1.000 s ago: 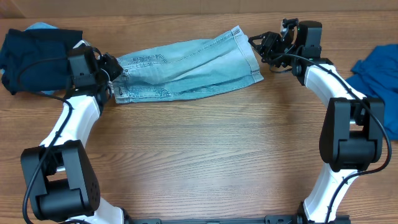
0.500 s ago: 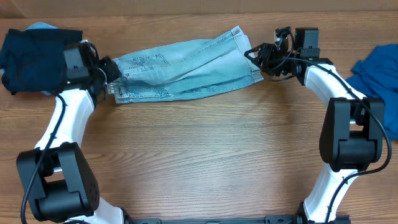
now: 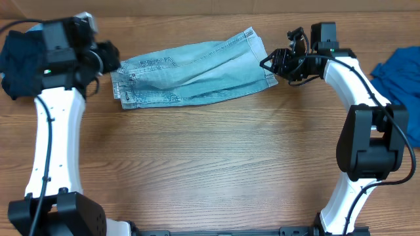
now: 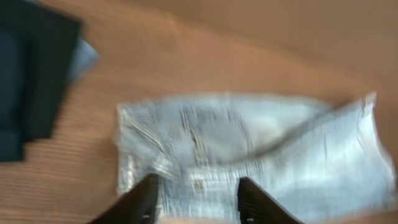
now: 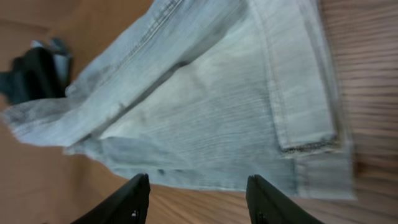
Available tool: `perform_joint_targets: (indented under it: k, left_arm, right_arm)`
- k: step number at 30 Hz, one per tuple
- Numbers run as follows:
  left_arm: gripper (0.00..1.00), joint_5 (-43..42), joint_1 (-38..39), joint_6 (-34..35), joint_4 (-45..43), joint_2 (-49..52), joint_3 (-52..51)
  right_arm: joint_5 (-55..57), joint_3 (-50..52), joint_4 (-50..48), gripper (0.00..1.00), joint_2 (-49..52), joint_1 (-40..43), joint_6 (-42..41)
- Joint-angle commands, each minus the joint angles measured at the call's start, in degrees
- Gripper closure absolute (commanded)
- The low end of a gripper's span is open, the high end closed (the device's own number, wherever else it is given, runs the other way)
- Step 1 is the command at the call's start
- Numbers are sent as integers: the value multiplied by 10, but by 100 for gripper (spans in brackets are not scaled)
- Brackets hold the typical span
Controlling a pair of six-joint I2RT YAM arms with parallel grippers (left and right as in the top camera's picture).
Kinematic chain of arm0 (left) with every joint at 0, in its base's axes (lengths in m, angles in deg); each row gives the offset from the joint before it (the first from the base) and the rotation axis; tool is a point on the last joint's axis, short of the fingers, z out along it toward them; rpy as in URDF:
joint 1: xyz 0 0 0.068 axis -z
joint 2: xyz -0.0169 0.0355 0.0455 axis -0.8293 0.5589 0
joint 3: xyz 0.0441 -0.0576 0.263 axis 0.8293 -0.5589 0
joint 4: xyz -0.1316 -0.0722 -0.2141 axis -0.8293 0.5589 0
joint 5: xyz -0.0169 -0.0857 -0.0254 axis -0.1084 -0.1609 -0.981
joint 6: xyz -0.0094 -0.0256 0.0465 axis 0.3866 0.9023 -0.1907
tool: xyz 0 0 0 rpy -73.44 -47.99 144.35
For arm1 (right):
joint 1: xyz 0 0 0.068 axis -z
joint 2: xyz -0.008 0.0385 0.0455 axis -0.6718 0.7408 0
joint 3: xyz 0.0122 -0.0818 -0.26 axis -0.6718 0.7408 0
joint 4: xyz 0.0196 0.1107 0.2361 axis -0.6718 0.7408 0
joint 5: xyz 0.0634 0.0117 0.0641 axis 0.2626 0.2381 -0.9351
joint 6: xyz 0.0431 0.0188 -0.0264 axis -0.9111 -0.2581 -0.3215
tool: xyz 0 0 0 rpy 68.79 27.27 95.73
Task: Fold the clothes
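Observation:
Pale blue denim shorts point(image 3: 197, 72) lie folded flat at the back middle of the table, waistband to the left and leg hems to the right. My left gripper point(image 3: 110, 62) hovers at the waistband end, open, with nothing between its fingers; its blurred wrist view looks down on the shorts point(image 4: 249, 143) past the gripper point(image 4: 198, 202). My right gripper point(image 3: 269, 64) stands open just above the hem end. In its wrist view the gripper point(image 5: 199, 205) is over the shorts' point(image 5: 205, 112) edge.
A dark navy garment point(image 3: 20, 62) lies folded flat at the back left, beside my left arm, and shows again in the left wrist view point(image 4: 25, 81). A royal-blue garment point(image 3: 400, 82) lies at the right edge. The table top is bare wood point(image 3: 216, 164).
My left gripper has risen back from the waistband, leaving that edge slightly further left. My right gripper has dropped a little toward the hem end.

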Motion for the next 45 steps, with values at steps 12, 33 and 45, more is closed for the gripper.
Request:
perform_joint_targets:
  k: [12,33,45]
  left_arm:
    - [67,146,223,-67,114,6,-16]
    - [64,97,233,66,31,6,-127]
    - [61,97,233,66,24,6,-127]
  right_arm:
    - [200,-90,103,32,-11,-39,52]
    - [150,-83,-41,83,66,-67,-31]
    - [215,-76,18,96,126,-85,-29]
